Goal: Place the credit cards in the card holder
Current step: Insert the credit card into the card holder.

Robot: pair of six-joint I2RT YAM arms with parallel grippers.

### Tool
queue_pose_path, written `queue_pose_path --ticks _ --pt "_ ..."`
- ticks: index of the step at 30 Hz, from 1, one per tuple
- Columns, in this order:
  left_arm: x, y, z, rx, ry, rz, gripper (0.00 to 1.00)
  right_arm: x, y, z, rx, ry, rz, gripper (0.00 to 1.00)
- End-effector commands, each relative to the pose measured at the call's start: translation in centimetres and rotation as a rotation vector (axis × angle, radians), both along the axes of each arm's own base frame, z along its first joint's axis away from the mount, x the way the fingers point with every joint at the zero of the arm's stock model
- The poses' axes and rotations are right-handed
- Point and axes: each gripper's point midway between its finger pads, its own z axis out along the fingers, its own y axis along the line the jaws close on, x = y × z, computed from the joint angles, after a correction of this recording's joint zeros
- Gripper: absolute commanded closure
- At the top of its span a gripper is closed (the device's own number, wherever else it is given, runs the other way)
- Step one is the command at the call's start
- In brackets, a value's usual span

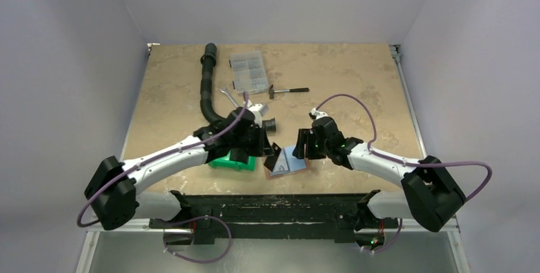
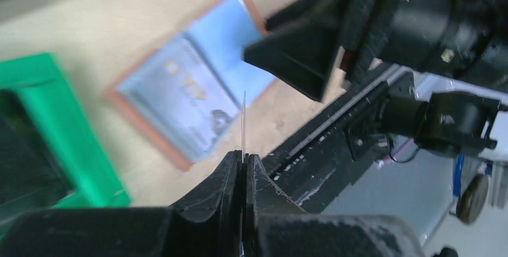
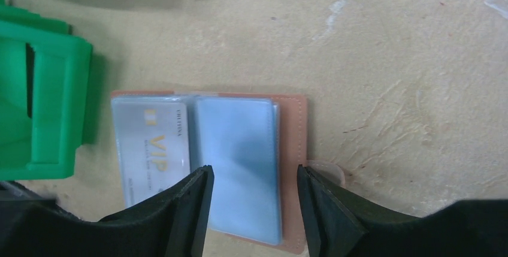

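beige tabletop [image 1: 356,82] fills your views. the holder [image 3: 236,149] lies open at lower centre of the top view, right of the green bin [image 3: 54,107], with a vip card [image 3: 153,143] in its left pocket. your left gripper [image 2: 243,161] is clamped on a card [image 2: 244,125], seen edge-on. your right gripper [image 3: 254,179] hangs over the holder's right half with its jaws apart and nothing between them.

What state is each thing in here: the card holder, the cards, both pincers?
card holder: lying open on the table.
VIP card: in the open holder, face up.
thin card: clamped by one edge, outside the holder.
left pincer: shut on the thin card.
right pincer: open, over the card holder.
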Motion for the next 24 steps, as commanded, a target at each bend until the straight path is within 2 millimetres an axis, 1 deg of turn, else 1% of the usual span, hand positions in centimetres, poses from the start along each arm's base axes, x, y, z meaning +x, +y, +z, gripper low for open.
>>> queue_pose_path --ticks 1,3,4,5,7,8,11,14,16,20,24 --pt "-1.5 -5.8 0.0 -0.126 0.001 -0.084 1.00 0.0 -1.3 -1.8 -0.020 0.051 -0.074 0.41" --pt "-2.0 -6.7 -1.7 -0.115 0.029 -0.091 1.00 -0.8 -1.0 -2.6 -0.005 0.086 -0.054 0.43" --pt "-2.1 -7.1 -2.1 -0.124 0.034 -0.091 1.00 -1.1 -0.7 -3.0 0.019 0.104 -0.054 0.44" --pt "-2.4 -7.2 -3.1 -0.110 0.054 -0.090 1.00 -1.5 -0.5 -3.3 0.037 0.123 -0.060 0.44" --pt "-2.4 -7.3 -4.1 -0.083 0.058 -0.080 1.00 -1.9 0.6 -3.3 0.114 0.138 -0.052 0.47" --pt "-2.1 -7.1 -4.5 -0.062 0.057 -0.064 1.00 -2.1 0.8 -3.4 0.136 0.150 -0.056 0.48" --pt "-1.4 -5.6 -5.8 0.018 0.046 0.008 1.00 -2.7 0.8 -3.9 0.144 0.172 -0.054 0.52" --pt "-1.2 -4.9 -5.9 0.029 0.042 0.048 1.00 -2.7 0.5 -4.0 0.130 0.171 -0.060 0.55" --pt "-1.2 -4.6 -5.8 0.030 0.051 0.067 1.00 -2.6 0.3 -3.8 0.125 0.160 -0.063 0.59" --pt "-1.0 -3.5 -5.2 0.040 0.058 0.146 1.00 -2.4 -0.1 -3.8 0.101 0.150 -0.073 0.68" --pt "-1.2 -2.6 -4.4 0.027 0.070 0.191 1.00 -2.6 -0.3 -4.0 0.093 0.152 -0.078 0.73"
